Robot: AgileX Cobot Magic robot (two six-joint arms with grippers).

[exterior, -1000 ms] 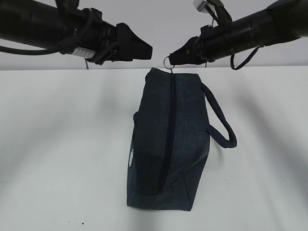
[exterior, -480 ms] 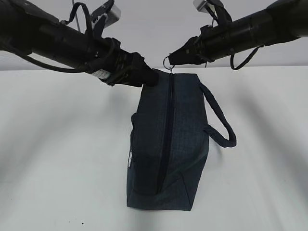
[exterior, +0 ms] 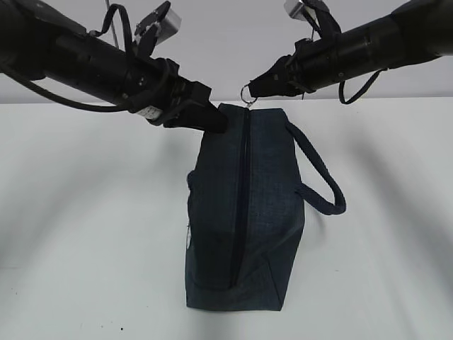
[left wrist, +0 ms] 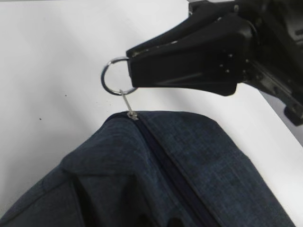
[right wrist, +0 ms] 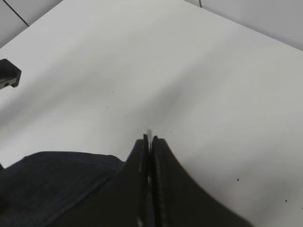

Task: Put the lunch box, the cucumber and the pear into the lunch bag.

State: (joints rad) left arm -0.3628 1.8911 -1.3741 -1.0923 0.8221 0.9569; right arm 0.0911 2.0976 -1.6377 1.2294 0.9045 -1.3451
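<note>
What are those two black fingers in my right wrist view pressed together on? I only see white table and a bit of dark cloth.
Observer: The right gripper is pinching the metal ring pull on the zipper of the lunch bag.
Operator: Is the bag open?
Observer: No. In the exterior view the zipper looks shut along the whole top of the bag.
Operator: And where is the other arm?
Observer: The left gripper has its tip against the bag's top corner, beside the end of the zipper where the ring is. It grips the cloth.
</note>
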